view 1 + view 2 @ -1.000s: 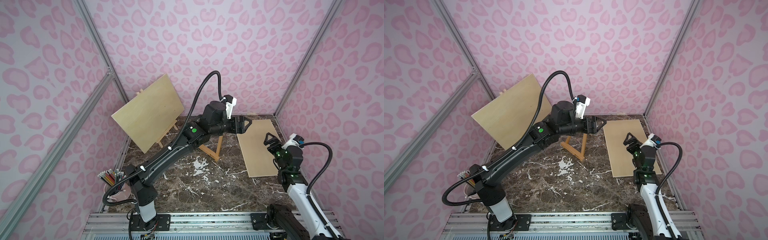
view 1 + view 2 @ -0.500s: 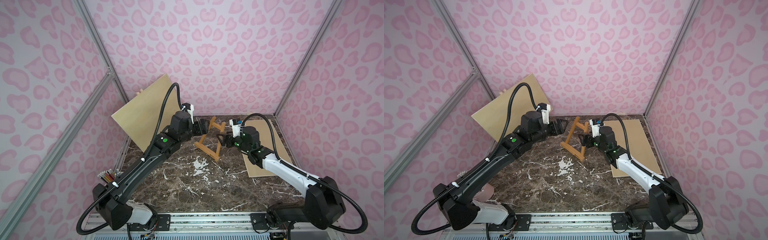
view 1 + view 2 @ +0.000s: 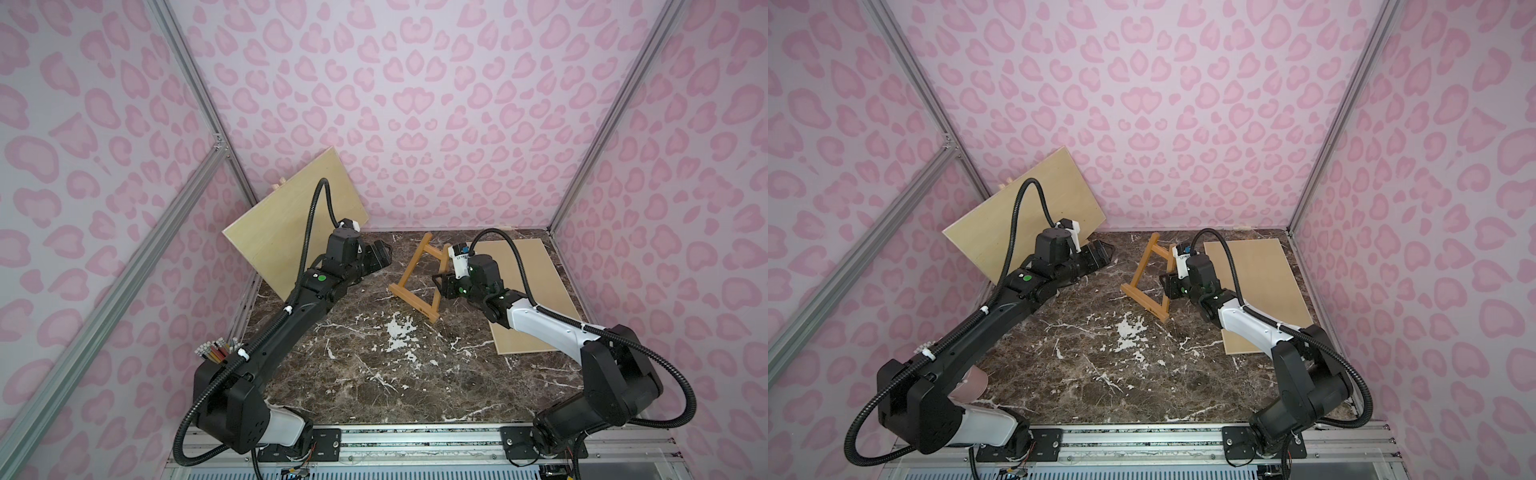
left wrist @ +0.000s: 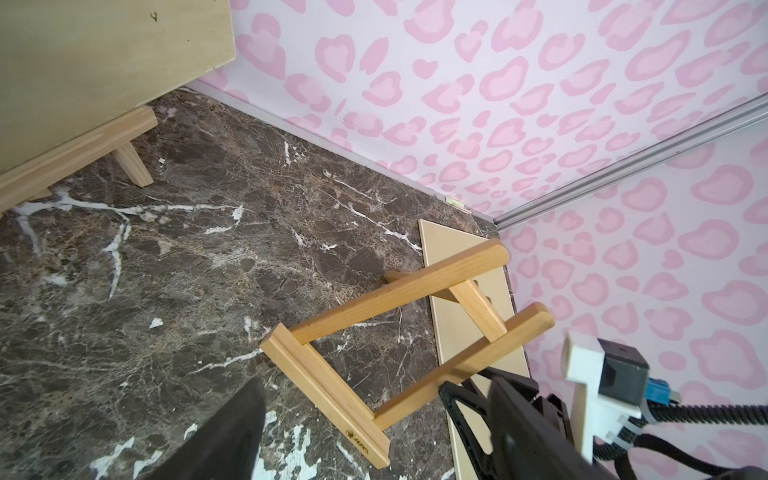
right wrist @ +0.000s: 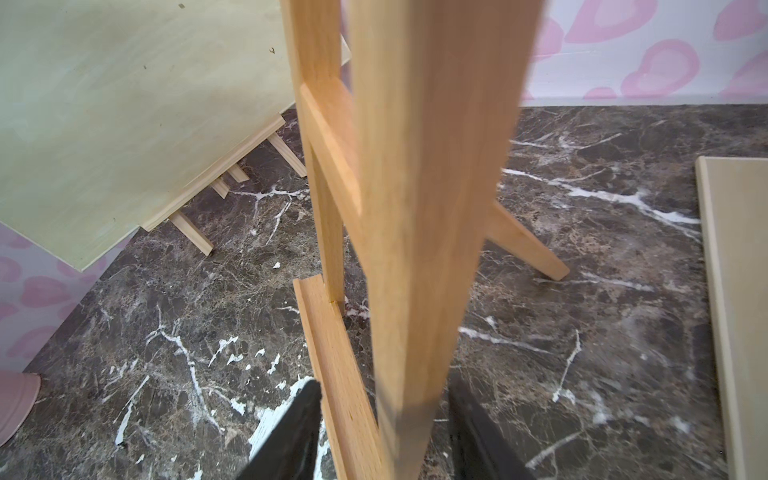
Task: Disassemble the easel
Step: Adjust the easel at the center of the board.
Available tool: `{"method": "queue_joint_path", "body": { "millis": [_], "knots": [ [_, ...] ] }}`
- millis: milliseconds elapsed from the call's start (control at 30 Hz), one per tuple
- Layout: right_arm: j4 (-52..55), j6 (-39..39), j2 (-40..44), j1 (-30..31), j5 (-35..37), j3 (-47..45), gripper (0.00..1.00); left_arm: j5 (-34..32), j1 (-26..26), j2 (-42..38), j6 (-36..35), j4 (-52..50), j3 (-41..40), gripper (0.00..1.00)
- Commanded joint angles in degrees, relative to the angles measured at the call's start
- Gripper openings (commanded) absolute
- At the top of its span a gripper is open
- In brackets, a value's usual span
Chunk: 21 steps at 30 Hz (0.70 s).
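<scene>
1. Marble table [image 3: 374, 374] inside pink spotted walls [image 3: 415, 104]; a pencil cup [image 3: 214, 351] sits at the far left.
2. Behind it a big board [image 3: 291, 224] leans on a pale stand [image 4: 83, 153] in the back-left corner.
3. Left gripper [image 3: 380, 255] hovers just beside that board, jaws wide, holding nothing.
4. Easel [image 3: 411, 297] stands tilted mid-table, between both grippers.
5. Right gripper [image 3: 440, 284] has its fingers [image 5: 291, 432] either side of the easel's right leg; whether they pinch it I cannot tell.
6. Flat board [image 3: 536, 291] lies at the right, under that arm.
</scene>
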<state>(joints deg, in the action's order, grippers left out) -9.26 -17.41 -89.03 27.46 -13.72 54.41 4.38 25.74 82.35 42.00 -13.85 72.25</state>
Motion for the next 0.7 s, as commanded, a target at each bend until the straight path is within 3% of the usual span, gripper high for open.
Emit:
{"method": "queue_joint_path", "body": {
  "millis": [0,167,467,567,667],
  "knots": [
    [-3.9,-0.2,-0.2,0.1,1.1,-1.2,0.49,3.9,-0.1,1.5,2.2,1.9,-0.3,0.83],
    [-7.7,-3.1,-0.5,0.1,1.1,-3.0,0.44,6.2,0.6,4.3,5.2,4.3,-2.4,0.79],
    [-13.9,-9.3,-4.6,1.4,-4.8,-2.6,0.40,5.1,3.8,6.6,0.2,3.1,-0.9,0.77],
    [-14.0,-9.1,-5.4,2.5,-5.6,-1.3,0.43,5.4,4.6,7.2,-2.0,3.0,-0.5,0.78],
    [-13.3,-8.3,-4.7,3.3,-6.1,-1.1,0.52,5.6,5.2,7.7,-4.3,2.9,-0.4,0.78]
  ]
}}
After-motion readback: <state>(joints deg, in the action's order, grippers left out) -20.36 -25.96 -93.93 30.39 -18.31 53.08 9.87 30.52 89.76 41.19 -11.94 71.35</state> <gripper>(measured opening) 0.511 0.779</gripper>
